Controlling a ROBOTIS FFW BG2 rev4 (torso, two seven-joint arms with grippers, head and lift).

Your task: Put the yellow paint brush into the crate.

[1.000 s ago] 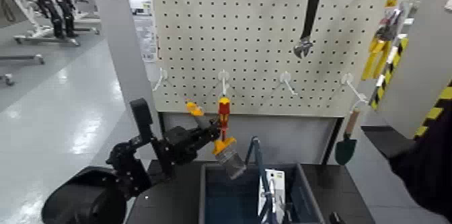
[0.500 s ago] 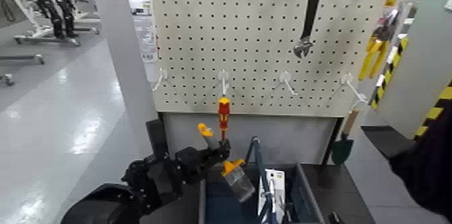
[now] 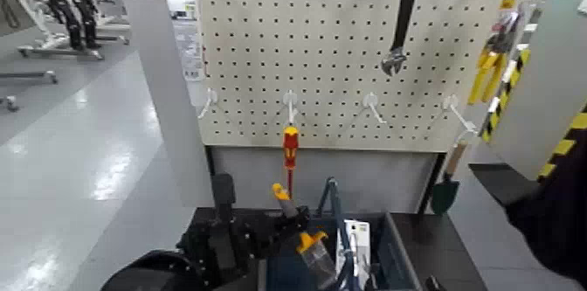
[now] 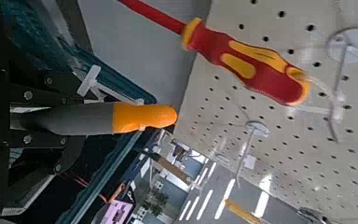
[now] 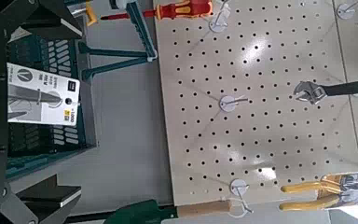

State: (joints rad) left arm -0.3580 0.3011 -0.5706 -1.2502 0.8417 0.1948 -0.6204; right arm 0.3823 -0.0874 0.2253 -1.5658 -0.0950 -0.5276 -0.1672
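The left gripper (image 3: 299, 218), low in the centre of the head view, is just starting to open around the handle of the one brush (image 3: 282, 193). The brush is slanting, its orange-yellow tip pointing to the upper left and its bristles (image 3: 321, 264) hanging over the crate (image 3: 404, 255) at bottom centre; whether they are dipping below the rim, I cannot tell. The right gripper (image 5: 61, 110), at the left side of the right wrist view, is holding nothing, its fingers standing wide apart.

Inside the crate one white pack (image 3: 353, 242) is standing, carrying dark print and, in the right wrist view, a small yellow patch; its words are too small to read. Another pack (image 3: 185, 32), upper left in the head view, is showing fine lines of print, also unreadable.

The crate's raised handle (image 3: 329, 197) is rising just beside the brush, on its right in the head view, leaving little room on that side. The left edge of the crate is lying just beside the left arm. Between the crate and the trowel (image 3: 445, 191), a stretch of open room is showing.

One screwdriver (image 3: 291, 148) is hanging from a hook at centre, near the brush's tip. One wrench (image 3: 398, 28) is hanging upper right, and one green trowel at right. Four hooks are forming the lower row on the board (image 3: 336, 58); two are bearing tools.
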